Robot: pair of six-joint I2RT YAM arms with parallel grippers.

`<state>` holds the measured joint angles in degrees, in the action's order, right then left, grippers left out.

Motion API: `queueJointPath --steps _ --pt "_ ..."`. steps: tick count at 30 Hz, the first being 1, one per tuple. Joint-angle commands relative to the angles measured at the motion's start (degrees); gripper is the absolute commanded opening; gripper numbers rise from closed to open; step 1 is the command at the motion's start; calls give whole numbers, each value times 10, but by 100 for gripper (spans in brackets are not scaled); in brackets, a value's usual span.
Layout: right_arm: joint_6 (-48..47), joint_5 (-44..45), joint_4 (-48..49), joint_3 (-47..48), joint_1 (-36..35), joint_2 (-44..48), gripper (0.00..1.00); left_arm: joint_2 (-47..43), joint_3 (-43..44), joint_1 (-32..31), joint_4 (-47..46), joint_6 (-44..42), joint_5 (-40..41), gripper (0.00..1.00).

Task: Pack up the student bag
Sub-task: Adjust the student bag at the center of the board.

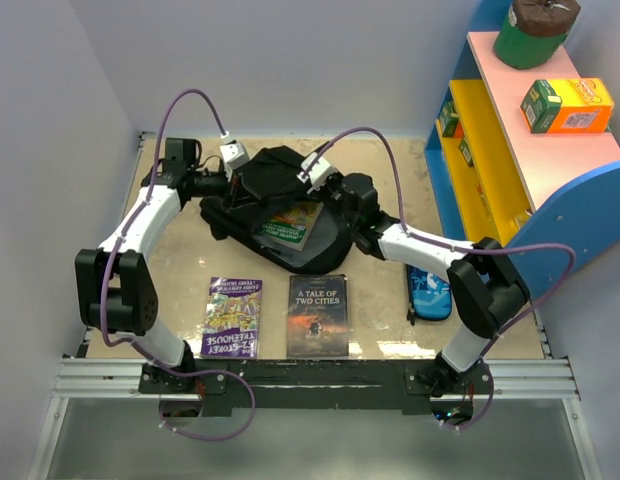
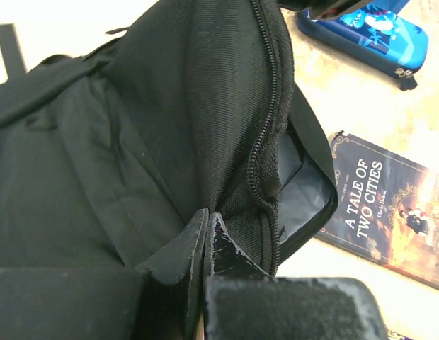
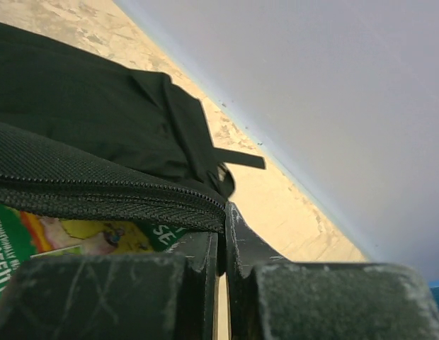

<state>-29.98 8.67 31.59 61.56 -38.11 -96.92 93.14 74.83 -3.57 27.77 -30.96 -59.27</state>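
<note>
Both arms have the black backpack (image 1: pixel 275 175) pinched: left jaws closed tight on a fabric fold, right jaws clamped on its zipper edge. It sits on the worktop (image 1: pixel 380 322) just behind the Two Cities book (image 1: pixel 318 315).

Pinches the student bag (image 2: pixel 120 142) beside its zipper (image 2: pixel 267 134) with jaws pressed together. Shows grey lining (image 2: pixel 304 195), a book (image 2: pixel 389 212) and blue pencil case (image 2: pixel 372 32).
</note>
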Motion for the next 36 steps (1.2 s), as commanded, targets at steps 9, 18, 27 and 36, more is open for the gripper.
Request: queueJointPath --steps 9,18,27,36 --pt "97 -19 -111 90 -27 6 0 -104 -34 -34 6 74 36 53" --pt "158 -39 -212 172 -27 -27 0 -205 -121 -115 -43 98 34 100" --pt "206 -51 -294 243 -32 -59 0 -196 -187 -154 -184 165 259 100" --pt "228 -69 -288 221 -43 -30 0 -119 -180 -155 -297 202 338 100"
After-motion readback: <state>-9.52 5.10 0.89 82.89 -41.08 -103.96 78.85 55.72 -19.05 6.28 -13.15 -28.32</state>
